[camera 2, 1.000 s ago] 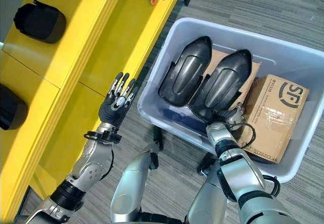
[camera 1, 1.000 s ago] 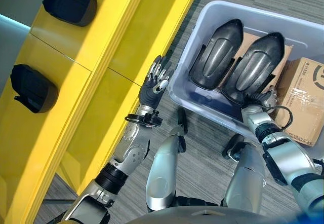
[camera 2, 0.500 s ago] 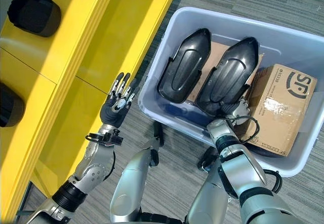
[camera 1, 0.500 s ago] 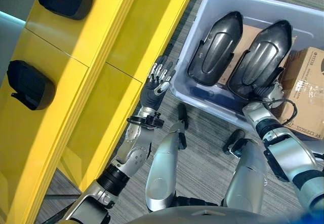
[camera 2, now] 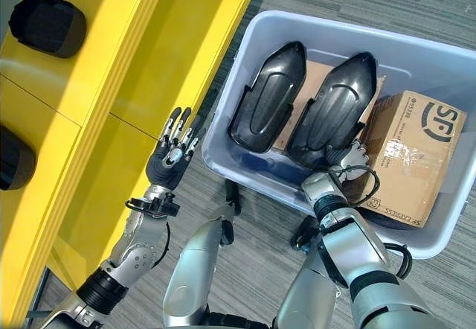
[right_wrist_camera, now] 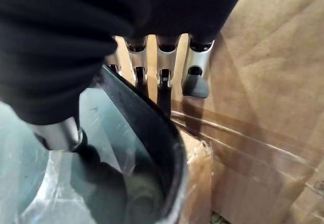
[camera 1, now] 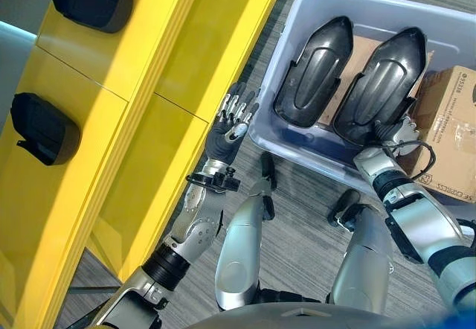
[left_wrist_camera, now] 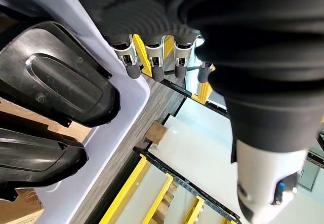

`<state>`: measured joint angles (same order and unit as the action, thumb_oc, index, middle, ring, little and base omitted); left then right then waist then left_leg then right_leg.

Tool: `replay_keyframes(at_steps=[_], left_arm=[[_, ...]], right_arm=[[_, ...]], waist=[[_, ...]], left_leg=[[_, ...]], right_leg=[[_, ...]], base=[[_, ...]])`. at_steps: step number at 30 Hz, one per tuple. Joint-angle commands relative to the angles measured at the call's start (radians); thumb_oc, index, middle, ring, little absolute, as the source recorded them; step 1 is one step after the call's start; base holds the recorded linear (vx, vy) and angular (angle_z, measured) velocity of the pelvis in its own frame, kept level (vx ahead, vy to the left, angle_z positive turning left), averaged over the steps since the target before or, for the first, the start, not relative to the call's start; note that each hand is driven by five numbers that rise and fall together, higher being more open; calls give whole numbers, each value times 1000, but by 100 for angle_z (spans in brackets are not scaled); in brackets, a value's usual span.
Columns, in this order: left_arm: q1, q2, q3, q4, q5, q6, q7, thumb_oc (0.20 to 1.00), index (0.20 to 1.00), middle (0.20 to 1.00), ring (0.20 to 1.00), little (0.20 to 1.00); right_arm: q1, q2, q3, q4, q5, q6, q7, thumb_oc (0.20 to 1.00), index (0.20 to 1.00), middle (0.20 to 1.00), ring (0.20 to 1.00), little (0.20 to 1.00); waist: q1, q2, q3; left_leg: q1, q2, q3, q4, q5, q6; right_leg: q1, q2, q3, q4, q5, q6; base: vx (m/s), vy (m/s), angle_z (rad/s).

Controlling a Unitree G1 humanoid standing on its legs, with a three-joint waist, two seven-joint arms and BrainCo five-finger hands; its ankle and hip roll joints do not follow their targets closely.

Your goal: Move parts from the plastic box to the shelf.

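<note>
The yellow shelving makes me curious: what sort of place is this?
Probably a workshop or parts store: yellow shelving holding black parts, and a plastic box of dark moulded shells on carpet.

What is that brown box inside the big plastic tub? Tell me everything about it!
The cardboard box is brown with clear shiny tape across it and dark print on top. It is closed and sits in the plastic tub, in the corner on the robot's right. A black part lies beside it, and the right hand reaches in next to it.
</note>
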<state>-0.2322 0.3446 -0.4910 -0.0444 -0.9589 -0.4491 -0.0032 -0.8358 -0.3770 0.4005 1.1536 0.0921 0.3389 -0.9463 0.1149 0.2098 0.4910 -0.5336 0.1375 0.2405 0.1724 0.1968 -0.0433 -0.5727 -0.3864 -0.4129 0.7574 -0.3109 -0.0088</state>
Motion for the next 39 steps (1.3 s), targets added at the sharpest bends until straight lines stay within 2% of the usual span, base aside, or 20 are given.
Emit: replay_keyframes(at_steps=[1,3,5,6,10,13,20,26,30,33,34,35,36,39], left_arm=[[-25,15,3,-50,30,-77,-29,1000,1000,1000,1000,1000],[-13,23,18,-50,3,-78,-38,1000,1000,1000,1000,1000],[-6,28,25,-54,-4,-77,-42,1000,1000,1000,1000,1000],[3,35,39,-49,-5,-84,-47,1000,1000,1000,1000,1000],[24,37,68,-43,-40,-98,-60,1000,1000,1000,1000,1000],[31,40,83,-54,-28,-99,-58,1000,1000,1000,1000,1000],[25,35,100,-62,-20,-82,-29,1000,1000,1000,1000,1000],[42,29,125,-61,-13,-74,-23,1000,1000,1000,1000,1000],[59,23,138,-49,-10,-56,-38,1000,1000,1000,1000,1000],[68,20,147,-46,-1,-36,-41,1000,1000,1000,1000,1000],[67,18,148,-46,2,-33,-38,1000,1000,1000,1000,1000],[63,19,149,-46,2,-29,-35,1000,1000,1000,1000,1000],[62,20,150,-46,5,-29,-32,1000,1000,1000,1000,1000],[54,19,153,-42,3,-23,-30,1000,1000,1000,1000,1000]], right_arm=[[55,-49,-8,56,-3,-94,26,200,200,200,200,200],[95,-68,-17,5,-57,-170,-13,200,200,200,200,200],[119,-79,-17,-22,-85,-200,-28,200,200,200,200,200],[154,-89,-12,-68,-96,-231,-56,200,200,200,200,200],[221,-99,-25,-147,-59,-283,-122,200,200,200,200,200],[258,-106,-55,-233,-97,-326,-168,200,200,200,200,200],[282,-106,-80,-399,-202,-343,-208,200,200,200,200,200],[333,-101,-91,-493,-204,-347,-210,200,200,200,200,200],[372,-86,-95,-514,-194,-343,-164,200,200,200,200,200],[388,-78,-90,-531,-184,-368,-93,200,200,200,200,200],[386,-76,-87,-533,-184,-371,-82,363,363,363,363,363],[382,-76,-79,-544,-176,-377,-54,711,711,711,711,711],[378,-75,-73,-552,-177,-383,-27,1000,1000,1000,1000,1000],[366,-73,-52,-566,-182,-383,43,1000,1000,1000,1000,1000]], waist=[[11,38,29],[-6,25,29],[-16,18,29],[-32,3,29],[-60,-24,29],[-83,-43,29],[-106,-70,29],[-112,-86,28],[-112,-96,3],[-107,-99,-10],[-106,-99,-10],[-105,-99,-7],[-104,-100,-5],[-101,-100,3]], left_leg=[[92,-1,43,42,-173,-5],[137,7,52,-2,-158,-13],[156,13,56,-26,-146,-20],[185,27,66,-57,-133,-29],[227,53,85,-104,-114,-45],[265,72,101,-136,-102,-53],[338,82,109,-138,-109,-54],[402,84,100,-142,-113,-53],[442,82,90,-144,-119,-50],[446,84,82,-138,-121,-49],[445,84,81,-139,-120,-49],[441,84,79,-138,-121,-50],[439,84,79,-138,-120,-50],[424,86,77,-133,-119,-52]], right_leg=[[65,15,55,-128,108,72],[103,25,57,-175,125,83],[119,31,59,-202,135,89],[144,41,65,-241,148,96],[184,56,70,-310,175,110],[221,63,73,-356,193,119],[314,75,68,-404,202,120],[402,88,65,-433,198,112],[464,95,64,-465,200,108],[480,99,61,-471,197,105],[480,99,61,-471,197,104],[478,99,60,-470,196,105],[475,99,60,-470,195,105],[463,97,60,-463,193,106]], base=[[0,0,0],[6,11,-11],[18,9,-22],[26,5,-20],[26,-10,-17],[25,-3,-27],[37,-16,-13],[56,-12,-3],[115,-11,0],[58,-12,-1],[0,0,0],[0,0,0],[0,0,0],[-17,2,-1]])
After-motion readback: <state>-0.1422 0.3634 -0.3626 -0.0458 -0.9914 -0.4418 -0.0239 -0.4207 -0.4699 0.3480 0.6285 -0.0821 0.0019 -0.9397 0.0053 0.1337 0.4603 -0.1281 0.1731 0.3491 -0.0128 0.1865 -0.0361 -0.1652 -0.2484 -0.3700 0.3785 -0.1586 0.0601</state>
